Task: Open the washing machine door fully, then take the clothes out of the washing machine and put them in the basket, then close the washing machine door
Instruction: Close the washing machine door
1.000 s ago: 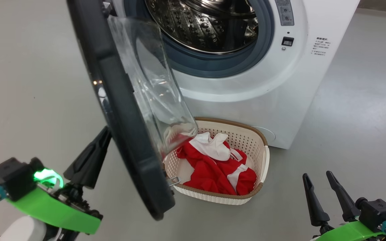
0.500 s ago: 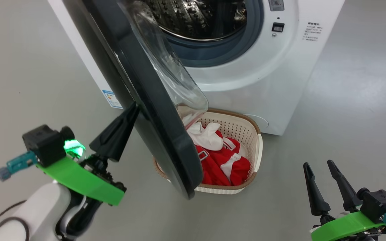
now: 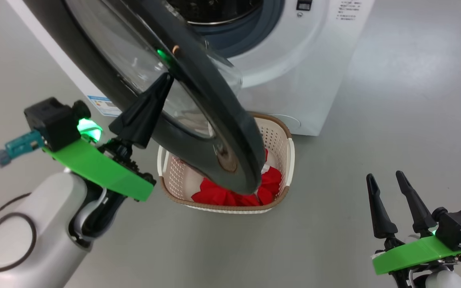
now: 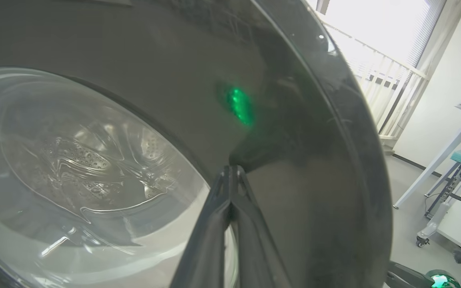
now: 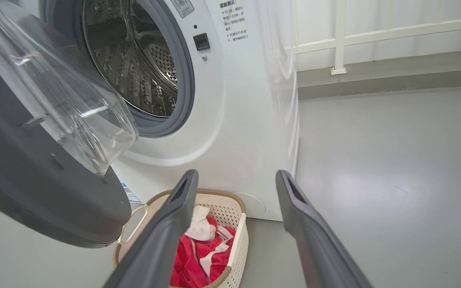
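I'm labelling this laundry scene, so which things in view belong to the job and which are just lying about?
Job: big white front-loading washing machine; its round glossy black-rimmed glass door; bright red and white clothes; cream perforated plastic basket; shut left gripper at the door; open right gripper.
Lying about: white railing; white frame stand on castors.

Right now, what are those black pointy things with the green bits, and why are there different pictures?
They belong to a robot with two arms. One picture comes from a camera on its head, the others from cameras on its wrists. The pointy things are its fingers. The left end effector is shut, tips against the washing machine door, holding nothing. The right end effector is open and empty. On the floor, before the washing machine, stands the basket with the red clothes inside.
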Motion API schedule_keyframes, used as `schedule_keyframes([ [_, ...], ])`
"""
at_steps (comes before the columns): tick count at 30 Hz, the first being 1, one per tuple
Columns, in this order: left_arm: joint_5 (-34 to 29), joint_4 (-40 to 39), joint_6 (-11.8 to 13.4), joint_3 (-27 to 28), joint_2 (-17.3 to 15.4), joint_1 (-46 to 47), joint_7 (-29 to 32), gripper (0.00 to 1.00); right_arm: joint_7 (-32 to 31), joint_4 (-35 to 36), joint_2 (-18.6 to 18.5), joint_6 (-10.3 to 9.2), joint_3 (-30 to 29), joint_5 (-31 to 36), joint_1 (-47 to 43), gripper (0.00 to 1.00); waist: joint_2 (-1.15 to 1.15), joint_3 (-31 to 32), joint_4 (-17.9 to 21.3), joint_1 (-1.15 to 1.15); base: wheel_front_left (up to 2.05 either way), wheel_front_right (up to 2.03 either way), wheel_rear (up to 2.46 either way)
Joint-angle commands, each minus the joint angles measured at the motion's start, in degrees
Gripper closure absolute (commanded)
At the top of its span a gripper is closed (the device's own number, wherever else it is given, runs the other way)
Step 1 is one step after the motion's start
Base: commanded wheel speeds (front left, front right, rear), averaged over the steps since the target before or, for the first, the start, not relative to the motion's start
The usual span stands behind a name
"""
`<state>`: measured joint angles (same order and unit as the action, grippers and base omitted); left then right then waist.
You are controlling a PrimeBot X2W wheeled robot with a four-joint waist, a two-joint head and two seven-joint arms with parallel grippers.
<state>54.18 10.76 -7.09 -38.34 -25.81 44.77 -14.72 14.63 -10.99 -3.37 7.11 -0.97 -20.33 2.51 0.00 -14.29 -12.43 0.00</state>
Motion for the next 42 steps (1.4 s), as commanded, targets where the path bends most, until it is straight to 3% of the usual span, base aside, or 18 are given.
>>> schedule_keyframes([
  [1, 0.52, -0.94, -0.40, 1.80, -1.26, 3.28, -0.28, 1.00, 0.37, 1.57, -0.06, 0.37, 1.32, 0.61, 1.80, 0.00, 0.00, -1.76, 1.78, 0.00, 0.00, 0.00, 0.00],
  [25, 0.23, 14.24, -0.40, 3.64, 0.59, 22.28, -0.28, 1.00, 0.37, 2.39, 0.48, 0.37, 1.99, -2.26, 6.50, 0.00, 0.00, -10.04, 11.28, 0.00, 0.00, 0.00, 0.00],
  [42, -0.55, 19.47, -0.40, 4.13, -0.21, 25.81, -0.28, 1.00, 0.37, 2.88, 0.49, 0.37, 1.77, -3.35, 7.04, 0.00, 0.00, -11.15, 13.46, 0.00, 0.00, 0.00, 0.00],
])
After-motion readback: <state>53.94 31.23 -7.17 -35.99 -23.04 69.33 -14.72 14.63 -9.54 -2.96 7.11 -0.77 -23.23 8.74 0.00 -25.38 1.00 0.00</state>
